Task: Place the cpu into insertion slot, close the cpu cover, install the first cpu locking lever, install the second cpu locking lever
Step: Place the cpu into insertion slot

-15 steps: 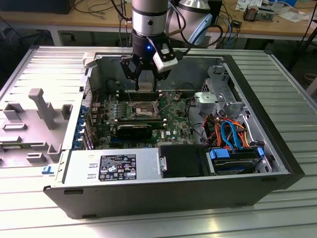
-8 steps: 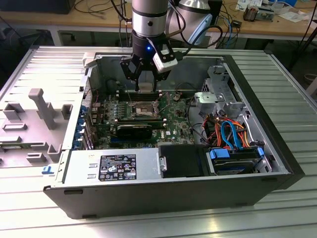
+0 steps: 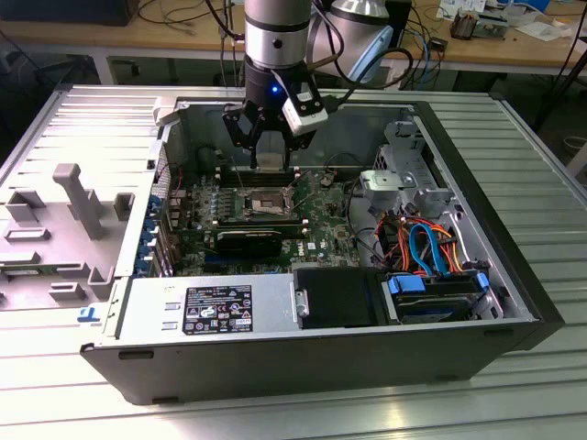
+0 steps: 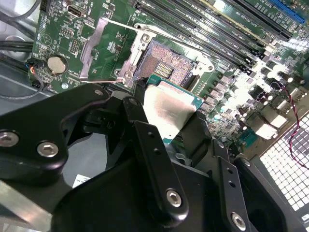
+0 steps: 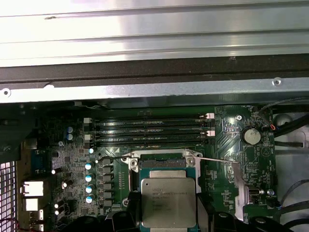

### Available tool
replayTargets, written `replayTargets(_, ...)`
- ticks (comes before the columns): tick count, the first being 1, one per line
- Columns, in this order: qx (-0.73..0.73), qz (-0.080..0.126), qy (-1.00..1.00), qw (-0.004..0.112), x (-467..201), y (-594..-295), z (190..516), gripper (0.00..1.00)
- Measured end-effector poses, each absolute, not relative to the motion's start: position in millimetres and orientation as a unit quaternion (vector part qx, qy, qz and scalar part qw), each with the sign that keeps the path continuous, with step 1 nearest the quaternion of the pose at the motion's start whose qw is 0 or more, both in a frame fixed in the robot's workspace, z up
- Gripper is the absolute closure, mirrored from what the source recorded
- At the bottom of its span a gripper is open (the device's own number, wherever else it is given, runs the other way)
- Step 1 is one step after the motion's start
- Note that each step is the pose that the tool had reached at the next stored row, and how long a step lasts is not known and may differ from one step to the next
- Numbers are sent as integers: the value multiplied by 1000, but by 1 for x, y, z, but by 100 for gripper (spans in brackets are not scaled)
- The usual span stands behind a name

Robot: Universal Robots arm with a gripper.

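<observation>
silver-grey cpu (image 5: 168, 202), green circuit board (image 5: 228, 136), black hand (image 3: 272, 149)

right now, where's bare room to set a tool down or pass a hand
Bare: the ribbed table on the exterior view's right of the case, and the strip in front of it. Crowded: cables by the drive bay, and the claw holding the cpu near the insertion slot.

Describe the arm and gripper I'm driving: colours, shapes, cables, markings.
The arm is a silver-grey cylinder with black bands and a small blue light. A white box is mounted at the wrist, and black cables loop beside it. The gripper is black, with jointed fingers fastened by silver screws.
</observation>
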State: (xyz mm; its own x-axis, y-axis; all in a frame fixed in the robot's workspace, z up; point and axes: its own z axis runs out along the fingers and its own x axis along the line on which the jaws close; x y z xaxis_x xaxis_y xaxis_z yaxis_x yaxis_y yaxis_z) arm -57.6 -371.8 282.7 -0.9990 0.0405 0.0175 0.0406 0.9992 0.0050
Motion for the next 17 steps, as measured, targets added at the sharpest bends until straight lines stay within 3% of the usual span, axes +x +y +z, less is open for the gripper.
replayTargets(17,-68,-3,-998,9,-58,-372,282,45)
